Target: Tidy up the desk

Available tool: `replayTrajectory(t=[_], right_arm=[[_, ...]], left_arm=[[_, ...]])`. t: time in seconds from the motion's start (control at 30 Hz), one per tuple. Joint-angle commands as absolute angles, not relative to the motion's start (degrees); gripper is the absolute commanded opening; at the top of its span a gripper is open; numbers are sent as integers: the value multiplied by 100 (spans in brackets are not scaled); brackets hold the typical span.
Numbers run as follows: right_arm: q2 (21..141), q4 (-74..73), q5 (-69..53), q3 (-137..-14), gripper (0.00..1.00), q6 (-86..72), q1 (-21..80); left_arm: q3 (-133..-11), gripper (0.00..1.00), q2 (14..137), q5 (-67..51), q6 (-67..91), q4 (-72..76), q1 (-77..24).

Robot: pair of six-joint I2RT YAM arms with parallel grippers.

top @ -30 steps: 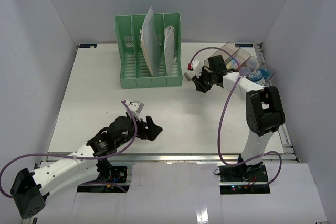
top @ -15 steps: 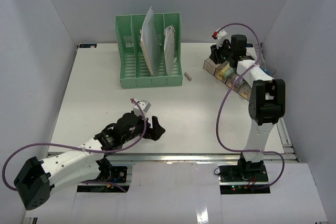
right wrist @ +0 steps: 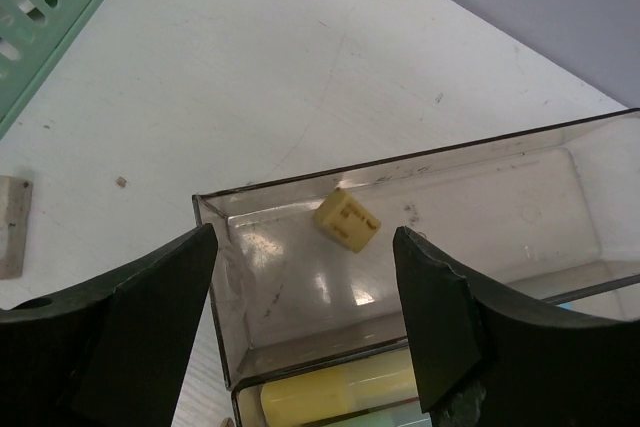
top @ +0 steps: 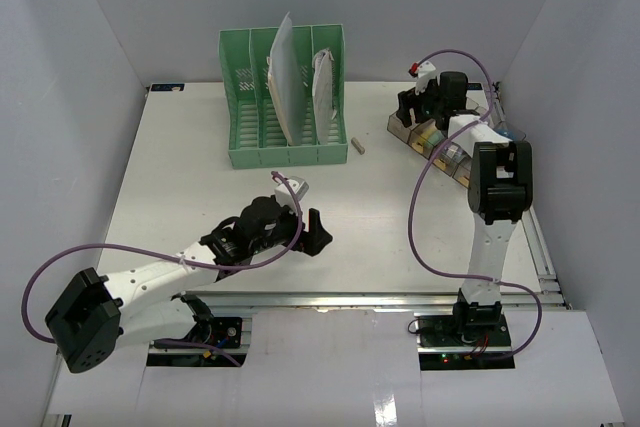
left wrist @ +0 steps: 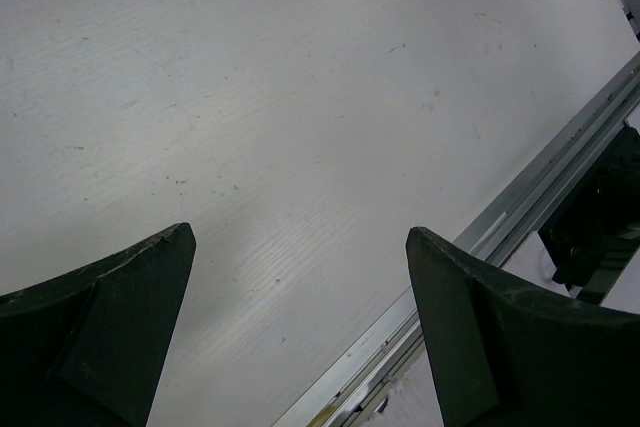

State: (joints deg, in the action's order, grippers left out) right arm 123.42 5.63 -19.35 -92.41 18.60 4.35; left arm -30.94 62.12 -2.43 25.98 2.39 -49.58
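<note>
My right gripper (right wrist: 303, 247) hung with its fingers (right wrist: 160, 297) spread and nothing between them, over the end compartment of the clear tray (right wrist: 400, 162). A small yellow cube (right wrist: 346, 218) lay loose on that compartment's floor, just under the gap and touching neither finger. I judged that piece stowed.

My left gripper (left wrist: 300, 237) was wide open and empty too. The white desk (left wrist: 300, 67) spread bare beneath its fingers and ahead of them, and the metal rail (left wrist: 520, 207) ran close by on the outer side of my right-hand finger.

What seemed left to tidy was a short grey stick (top: 356, 144). From my right fingers it lay off to the left, past the tray's end wall, flat on the desk just beside the near right corner of the green rack (top: 285, 152). Its long axis looked to run roughly front to back, alongside the rack's side; I could not tell more from so small a shape. My right fingers were the nearer pair. My left ones sat well apart from it, back by the rail.

Room looked fair. There was open desk between the tray and the stick, and on the stick's near side. The tight spots, I judged, would be the tray wall right under my right fingers and the rack close on the stick's far-left side.
</note>
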Motion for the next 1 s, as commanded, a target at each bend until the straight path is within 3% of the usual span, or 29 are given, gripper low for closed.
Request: replayTrajectory(t=[0.0,0.23,0.57,0.97], right_arm=[[11748,880,-2252,-8962,82,1829,387],[11487,-398,-4005,-8826,81,2385,637],[11865,-971,-2731,-8901,80,2568,1468],[12817,-1037,-1888,-9759,70,2297,1747]], left_arm=[[-3183,98,6188,-395,2635,483,-4948],[-3150,98,6247,-373,2694,546,-4943],[-3098,98,6296,-340,2769,577,-4948],[-2994,98,6187,-264,2775,519,-4948]])
